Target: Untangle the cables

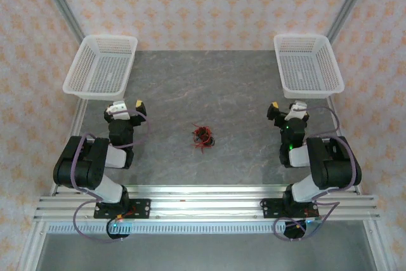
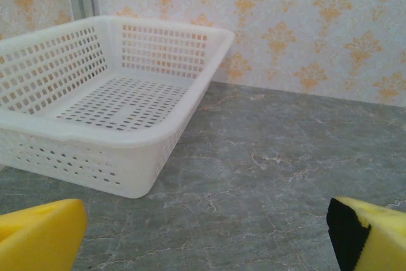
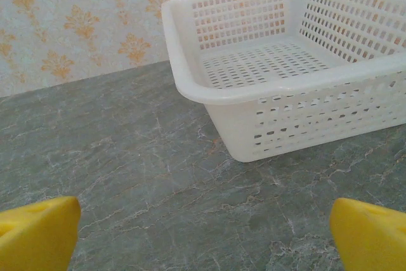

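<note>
Grey marble counter (image 1: 190, 87) held a red-and-black knot of cables (image 1: 203, 136).
Both spread wide and empty: left tool (image 1: 127, 106) left of the cables, right tool (image 1: 287, 107) right.

One tangle of cables (image 1: 203, 136), strands too fine to count; one surface (image 1: 209, 87); two white baskets, left basket (image 1: 101, 66) and right basket (image 1: 309, 65) of the tangle; two arms, left arm (image 1: 95, 160) and right arm (image 1: 320, 160).

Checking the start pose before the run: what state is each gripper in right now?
left gripper: jaws open, holding nothing.
right gripper: jaws open, holding nothing.
</note>
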